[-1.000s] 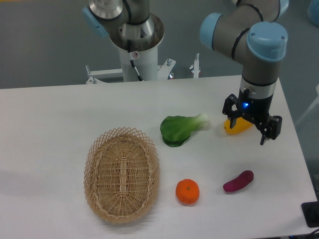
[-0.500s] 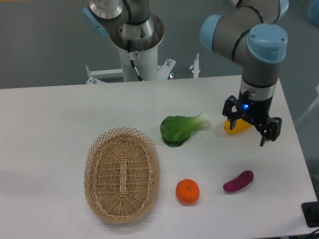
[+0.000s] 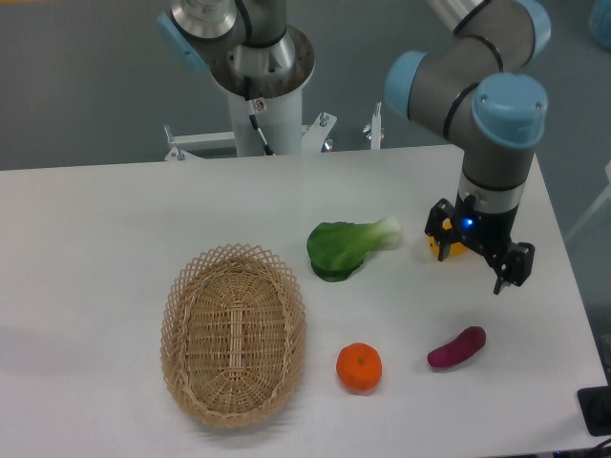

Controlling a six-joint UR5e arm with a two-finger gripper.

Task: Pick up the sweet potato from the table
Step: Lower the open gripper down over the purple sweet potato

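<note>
While gripper [image 3: 474,260] hovers above-behind sweet potato [image 3: 456,347], fingers spread, empty. Risk: curved, smooth skin rolling or slipping on table [image 3: 115,248] if closed off-centre.

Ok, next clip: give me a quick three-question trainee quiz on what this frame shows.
1. True or false: the sweet potato lies inside the wicker basket.
2. Which item lies nearest the sweet potato on the table? A) the leafy green vegetable B) the orange fruit C) the basket
3. Fill in: the gripper hangs open above the table, and it holds ____.

Key:
1. False. It lies on the bare table, right of the orange fruit.
2. B.
3. Nothing. The sweet potato lies apart from it, nearer the front edge; a yellow-orange item shows partly behind the gripper.
</note>
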